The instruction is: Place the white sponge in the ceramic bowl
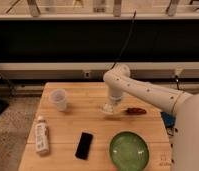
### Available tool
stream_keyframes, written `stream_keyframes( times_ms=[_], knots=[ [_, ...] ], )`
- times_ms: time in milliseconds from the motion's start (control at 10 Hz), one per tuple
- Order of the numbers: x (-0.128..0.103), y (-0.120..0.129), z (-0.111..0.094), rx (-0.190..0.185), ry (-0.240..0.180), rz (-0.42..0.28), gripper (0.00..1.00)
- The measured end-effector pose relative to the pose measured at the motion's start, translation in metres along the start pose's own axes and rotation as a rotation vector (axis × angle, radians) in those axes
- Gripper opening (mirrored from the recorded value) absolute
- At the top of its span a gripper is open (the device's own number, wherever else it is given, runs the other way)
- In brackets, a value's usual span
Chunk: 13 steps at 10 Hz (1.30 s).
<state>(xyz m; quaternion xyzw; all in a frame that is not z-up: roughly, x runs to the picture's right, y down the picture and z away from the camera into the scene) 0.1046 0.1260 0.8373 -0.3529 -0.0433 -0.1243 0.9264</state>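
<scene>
The white sponge (108,111) shows as a small pale flat block at the tip of my gripper (111,107), just above the wooden table near its middle. The gripper points down and is shut on the sponge. The ceramic bowl (129,150), wide, shallow and green, sits empty at the table's front right, in front of the gripper and slightly to its right. My white arm reaches in from the right.
A translucent plastic cup (58,99) stands at the back left. A white labelled bottle (41,135) lies at the front left. A black phone (84,145) lies left of the bowl. A small reddish-brown object (135,111) lies just right of the gripper.
</scene>
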Motion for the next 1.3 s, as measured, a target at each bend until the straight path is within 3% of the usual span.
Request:
stream_keyframes(
  times_ms=[300, 700, 900, 1300],
  knots=[
    [0.003, 0.015, -0.004, 0.003, -0.003, 0.001, 0.02],
    [0.029, 0.052, -0.006, -0.007, -0.007, 0.008, 0.02],
    [0.024, 0.056, -0.006, -0.002, -0.016, 0.002, 0.02],
    [0.037, 0.102, -0.007, -0.015, -0.016, 0.002, 0.02]
  ],
)
